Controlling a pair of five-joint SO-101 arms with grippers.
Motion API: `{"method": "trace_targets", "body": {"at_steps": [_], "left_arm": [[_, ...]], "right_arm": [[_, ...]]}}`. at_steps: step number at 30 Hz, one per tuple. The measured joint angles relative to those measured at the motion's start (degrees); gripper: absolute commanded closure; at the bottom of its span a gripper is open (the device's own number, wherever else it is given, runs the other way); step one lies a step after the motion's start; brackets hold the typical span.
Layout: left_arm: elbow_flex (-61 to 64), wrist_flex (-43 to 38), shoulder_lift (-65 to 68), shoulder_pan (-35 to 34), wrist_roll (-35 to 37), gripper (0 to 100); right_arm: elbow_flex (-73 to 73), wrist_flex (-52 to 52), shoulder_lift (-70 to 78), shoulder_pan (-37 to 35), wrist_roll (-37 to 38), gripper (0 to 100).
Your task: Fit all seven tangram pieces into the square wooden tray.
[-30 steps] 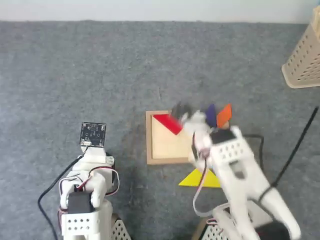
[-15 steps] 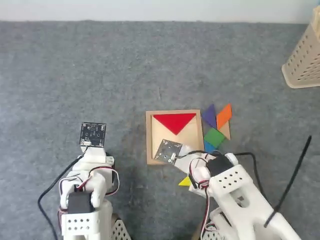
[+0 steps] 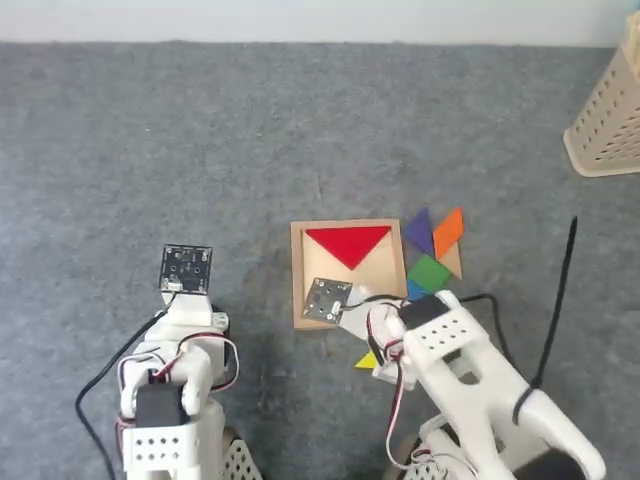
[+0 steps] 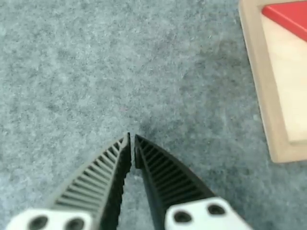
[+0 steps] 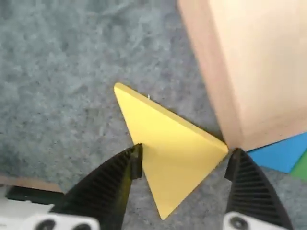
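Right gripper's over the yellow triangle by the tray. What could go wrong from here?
1. The flat yellow triangular piece lies low on the grey carpet; the open right gripper straddling it may slip off its thin edges.
2. One finger sits near a corner of the square wooden tray and could shove it.

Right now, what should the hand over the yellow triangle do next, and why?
Probably close the right hand on the yellow triangle. The hand is open, with a finger on each side of the triangle. The triangle lies on the carpet beside the tray corner and is not in the tray yet, so gripping it looks like the sensible step before lifting.
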Motion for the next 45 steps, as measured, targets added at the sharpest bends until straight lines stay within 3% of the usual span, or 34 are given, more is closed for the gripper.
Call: {"method": "trace_targets", "body": {"at_steps": [5,15,20,26,35,45], "left_arm": [[0.00,0.00,0.00,0.00,0.00,98],[0.00,0.00,0.00,0.00,0.00,98],[0.00,0.00,0.00,-0.09,0.00,98],[0.00,0.00,0.00,-0.09,0.00,98],[0.00,0.00,0.00,-0.09,0.00,98],[0.00,0.00,0.00,0.00,0.00,98]], "right_arm": [[-0.62,-0.70,2.20,0.26,-0.35,86.6],[-2.20,-2.73,3.34,4.84,-2.99,87.6],[-2.20,-2.20,3.34,5.10,-4.57,85.7],[-2.02,0.26,3.34,1.41,-3.69,73.7],[-1.58,1.41,2.29,0.18,-3.08,73.4],[7.30,6.77,-15.74,1.67,0.35,73.2]]}}
